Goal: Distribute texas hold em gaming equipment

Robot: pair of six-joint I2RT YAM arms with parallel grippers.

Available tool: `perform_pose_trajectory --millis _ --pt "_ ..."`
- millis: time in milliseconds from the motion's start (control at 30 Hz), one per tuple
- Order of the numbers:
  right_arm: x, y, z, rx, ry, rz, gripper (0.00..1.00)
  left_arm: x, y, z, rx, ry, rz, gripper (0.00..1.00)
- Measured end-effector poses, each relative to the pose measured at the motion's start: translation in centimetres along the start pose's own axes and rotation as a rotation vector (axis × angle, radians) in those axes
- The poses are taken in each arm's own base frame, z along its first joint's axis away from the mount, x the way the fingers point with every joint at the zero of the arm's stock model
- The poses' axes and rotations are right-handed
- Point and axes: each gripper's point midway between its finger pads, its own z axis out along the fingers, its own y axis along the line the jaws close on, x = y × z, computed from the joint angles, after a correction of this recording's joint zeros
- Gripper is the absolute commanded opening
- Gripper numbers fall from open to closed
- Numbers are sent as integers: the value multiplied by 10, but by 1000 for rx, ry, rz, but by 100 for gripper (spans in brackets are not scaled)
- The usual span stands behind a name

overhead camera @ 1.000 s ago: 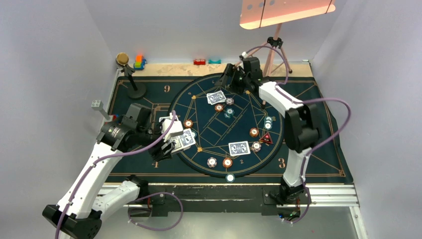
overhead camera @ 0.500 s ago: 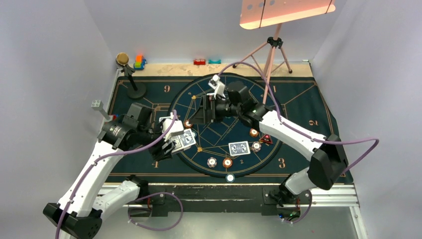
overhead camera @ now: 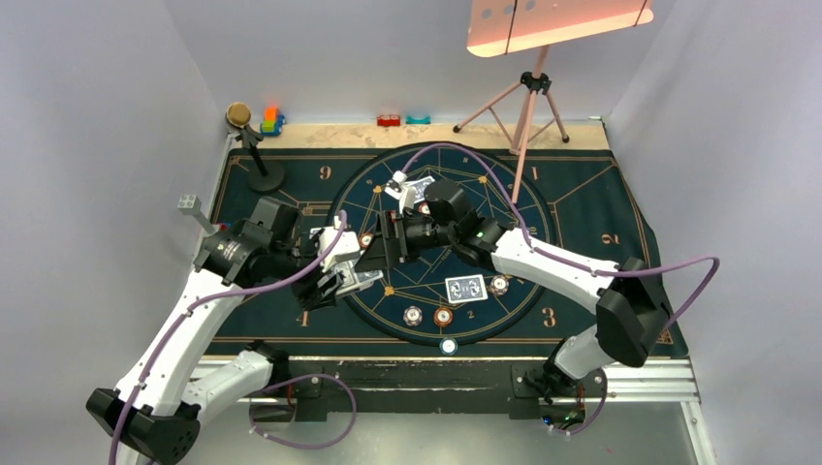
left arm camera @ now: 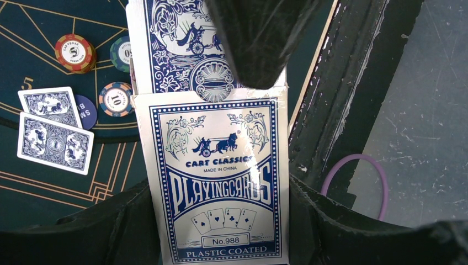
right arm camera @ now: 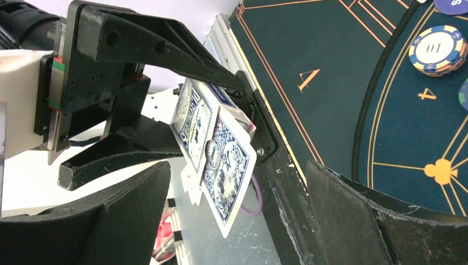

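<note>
Blue card [left arm camera: 176, 49] proud of box [left arm camera: 215, 182] mouth

The card box [left arm camera: 215, 182] looks glossy, the mat [right arm camera: 331, 83] matt cloth.

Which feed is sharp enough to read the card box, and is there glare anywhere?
Left wrist: the card box is sharp with glare spots on its right side, print legible, though a dark blurred shape covers its top. Right wrist: box in focus, its own fingers soft. Top external: only the overhead panel glows bright.
</note>
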Motion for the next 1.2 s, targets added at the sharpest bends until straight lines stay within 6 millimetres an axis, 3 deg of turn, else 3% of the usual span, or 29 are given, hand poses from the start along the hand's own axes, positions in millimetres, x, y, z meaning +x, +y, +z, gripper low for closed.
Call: perform_pose_trajectory --millis 367,867,1067,1200 --pt "6 -12 13 -10 20 67 53 0 0 0 0 0 0 0" --pt "-1 -13 -9 -2 -36 76 40 1 -1 0 1 2 -1 0" --pt "-4 -14 -20 3 -60 74 21 1 -1 0 1 2 -1 0" --pt "-10 -10 -28 -2 -83 66 16 0 -1 -1 1 1 -1 0"
